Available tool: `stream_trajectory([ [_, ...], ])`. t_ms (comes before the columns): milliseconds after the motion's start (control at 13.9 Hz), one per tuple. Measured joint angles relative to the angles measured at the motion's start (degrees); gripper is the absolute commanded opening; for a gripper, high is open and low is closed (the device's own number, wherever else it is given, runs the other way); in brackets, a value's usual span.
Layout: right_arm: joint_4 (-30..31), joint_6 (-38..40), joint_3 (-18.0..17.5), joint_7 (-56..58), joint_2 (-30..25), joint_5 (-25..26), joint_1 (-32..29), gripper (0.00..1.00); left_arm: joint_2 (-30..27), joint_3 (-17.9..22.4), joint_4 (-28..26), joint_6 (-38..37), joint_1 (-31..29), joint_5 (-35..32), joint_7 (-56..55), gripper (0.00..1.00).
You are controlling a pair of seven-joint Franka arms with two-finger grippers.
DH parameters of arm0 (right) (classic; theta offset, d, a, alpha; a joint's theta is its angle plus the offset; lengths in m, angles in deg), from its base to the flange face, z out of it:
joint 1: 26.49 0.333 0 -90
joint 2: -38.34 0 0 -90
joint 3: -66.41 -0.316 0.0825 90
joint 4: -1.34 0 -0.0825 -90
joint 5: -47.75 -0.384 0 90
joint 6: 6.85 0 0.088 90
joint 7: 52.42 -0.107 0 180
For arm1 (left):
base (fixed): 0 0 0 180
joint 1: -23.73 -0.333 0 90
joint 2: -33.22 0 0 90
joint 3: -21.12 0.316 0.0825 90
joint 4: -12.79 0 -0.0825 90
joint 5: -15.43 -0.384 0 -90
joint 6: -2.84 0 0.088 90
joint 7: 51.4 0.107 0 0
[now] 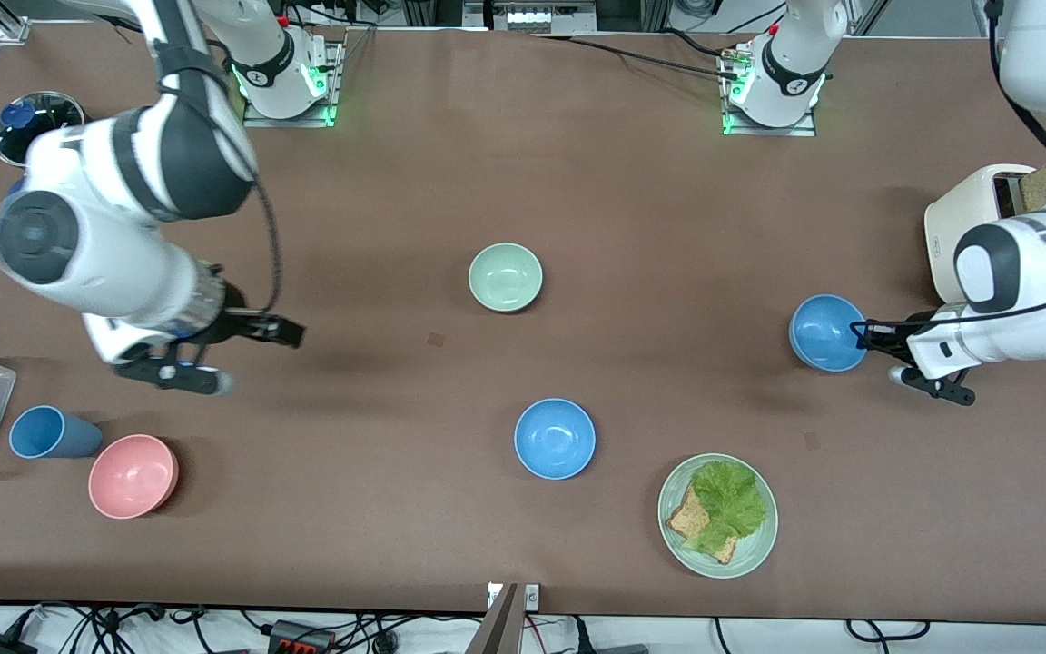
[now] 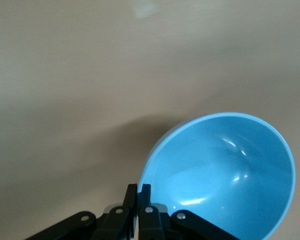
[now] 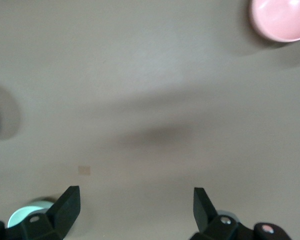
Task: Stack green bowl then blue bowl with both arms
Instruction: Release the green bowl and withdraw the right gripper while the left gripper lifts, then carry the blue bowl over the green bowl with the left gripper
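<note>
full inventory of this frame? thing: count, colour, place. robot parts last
green bowl: 1, pale mint, mid-table.
blue bowl: 1, sky blue, tilted, rim gripped by the left hand.
second blue bowl: 1, sky blue, nearer the camera than the green bowl.
pink bowl: 1, pink, right arm's end.
blue cup: 1, darker blue, upright beside the pink bowl.
plate: 1, pale green, holds lettuce and toast.
toaster: 1, cream, left arm's end.
left hand: shut on the blue bowl.
right hand: open, over bare table.
</note>
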Motion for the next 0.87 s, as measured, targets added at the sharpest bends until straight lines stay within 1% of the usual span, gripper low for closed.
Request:
stream_trajectory([
  [72, 0.0, 0.0, 1.3, 0.2, -0.8, 0.0, -0.1, 1.00, -1.6, -2.0, 0.6, -2.8, 0.0, 0.3, -3.6, 0.01],
  [216, 0.0, 0.0, 3.7, 1.1, -2.1, 0.0, -0.2, 1.00, -4.7, -7.9, 1.0, -5.9, 0.1, 0.5, -15.0, 0.01],
  [289, -0.1, -0.1, 4.2, 2.1, -2.9, 0.0, -0.8, 1.00, -6.0, -11.4, 1.0, -6.4, 0.2, 0.6, -21.5, 0.01],
  [433, -0.1, -0.1, 3.9, 4.2, -4.9, 0.0, -3.2, 1.00, -7.5, -18.1, 0.9, -6.6, 0.5, 0.6, -34.1, 0.01],
  [505, -0.1, -0.1, 2.9, 5.3, -6.0, 0.1, -5.5, 1.00, -7.7, -20.8, 0.9, -6.6, 0.7, 0.6, -39.2, 0.01],
  [577, -0.1, -0.1, 1.1, 6.9, -7.1, 0.3, -8.8, 1.00, -7.8, -23.3, 0.9, -6.6, 0.7, 0.6, -44.1, 0.01],
  [794, -0.1, 0.1, -6.8, 13.9, -10.0, 5.1, -20.1, 1.00, -7.7, -31.3, 0.7, -4.1, 0.9, 0.6, -59.4, 0.01],
  [866, -0.1, 0.1, -8.3, 15.9, -10.6, 6.5, -22.4, 1.00, -7.6, -33.7, 0.3, -2.0, 1.0, 0.6, -64.3, 0.01],
])
